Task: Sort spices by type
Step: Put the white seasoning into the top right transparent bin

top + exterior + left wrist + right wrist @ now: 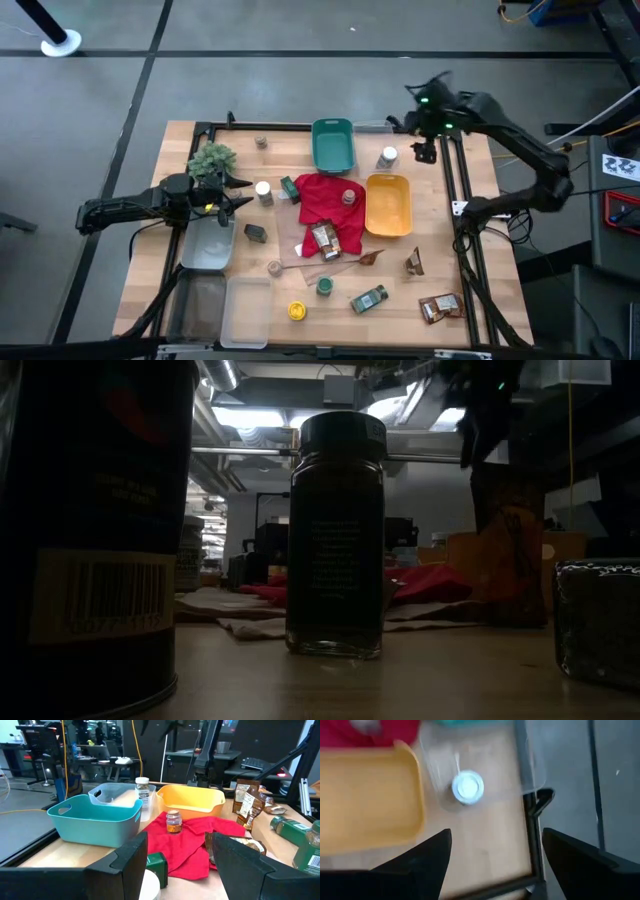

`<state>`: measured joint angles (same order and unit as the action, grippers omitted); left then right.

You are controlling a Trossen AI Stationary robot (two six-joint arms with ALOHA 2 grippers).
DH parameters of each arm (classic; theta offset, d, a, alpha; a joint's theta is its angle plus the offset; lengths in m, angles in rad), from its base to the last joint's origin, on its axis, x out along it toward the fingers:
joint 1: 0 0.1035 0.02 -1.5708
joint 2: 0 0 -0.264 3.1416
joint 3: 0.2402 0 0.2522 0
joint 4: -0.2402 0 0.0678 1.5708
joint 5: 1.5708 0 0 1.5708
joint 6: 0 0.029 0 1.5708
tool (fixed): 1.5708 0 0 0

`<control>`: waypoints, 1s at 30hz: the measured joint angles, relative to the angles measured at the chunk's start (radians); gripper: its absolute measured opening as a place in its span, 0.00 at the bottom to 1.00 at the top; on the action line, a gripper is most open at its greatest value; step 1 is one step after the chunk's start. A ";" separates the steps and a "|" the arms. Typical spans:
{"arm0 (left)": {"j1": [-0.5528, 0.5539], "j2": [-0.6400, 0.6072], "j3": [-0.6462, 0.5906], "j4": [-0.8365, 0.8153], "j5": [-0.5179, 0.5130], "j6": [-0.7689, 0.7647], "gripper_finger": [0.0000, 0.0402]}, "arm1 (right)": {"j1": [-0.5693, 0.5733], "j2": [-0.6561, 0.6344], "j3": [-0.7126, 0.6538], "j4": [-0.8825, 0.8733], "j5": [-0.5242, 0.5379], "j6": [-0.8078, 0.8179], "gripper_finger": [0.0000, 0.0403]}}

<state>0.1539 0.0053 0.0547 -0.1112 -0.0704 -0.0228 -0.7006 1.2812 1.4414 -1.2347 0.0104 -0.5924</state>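
The spices lie scattered in the high view: a white-lidded jar [263,190], a green tin [289,186], a jar [349,196] and a packet [324,238] on the red cloth, a dark tin [255,233], and brown packets [438,307]. My left gripper [244,195] is open, level, near the table's left side, pointing right. In its wrist view, its fingers [176,851] stand on either side of the white-lidded jar [150,887], apart from it. My right gripper [426,152] is open, raised over the far right corner. Below it stands another white-lidded jar [468,786].
A teal bin [333,145] stands at the far edge, a yellow bin [388,204] right of the red cloth [322,205]. A grey bin [208,245] and clear bins [245,310] sit near left. A bushy plant [212,160] stands beside my left arm. Jars crowd the low view [336,535].
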 joint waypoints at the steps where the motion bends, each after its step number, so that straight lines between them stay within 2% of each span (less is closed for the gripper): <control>1: 0.000 0.000 0.000 0.000 0.000 0.000 0.51 | 0.000 -0.027 0.000 0.002 -0.032 0.026 0.77; 7: 0.000 0.000 0.000 0.000 0.000 0.000 0.51 | 0.001 -0.174 0.000 -0.009 -0.223 0.090 0.77; 12: 0.000 0.000 0.000 0.000 0.000 0.057 0.51 | 0.001 -0.277 -0.005 -0.047 -0.289 0.091 0.77; 18: 0.000 0.000 -0.004 0.027 0.000 0.116 0.51 | 0.001 -0.385 -0.057 -0.064 -0.448 0.137 0.77; 21: 0.000 0.000 -0.004 0.079 0.003 0.080 0.51 | 0.001 -0.417 -0.087 -0.061 -0.474 0.138 0.77; 27: 0.000 0.000 -0.003 0.088 0.007 -0.121 0.51 | 0.000 -0.438 -0.133 -0.060 -0.474 0.137 0.77; 30: 0.000 0.000 -0.003 0.104 0.006 -0.136 0.51 | 0.000 -0.463 -0.175 -0.073 -0.489 0.083 0.77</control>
<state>0.1539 0.0054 0.0517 -0.0071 -0.0642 -0.1585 -0.7010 0.8180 1.2661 -1.3080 -0.4783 -0.5097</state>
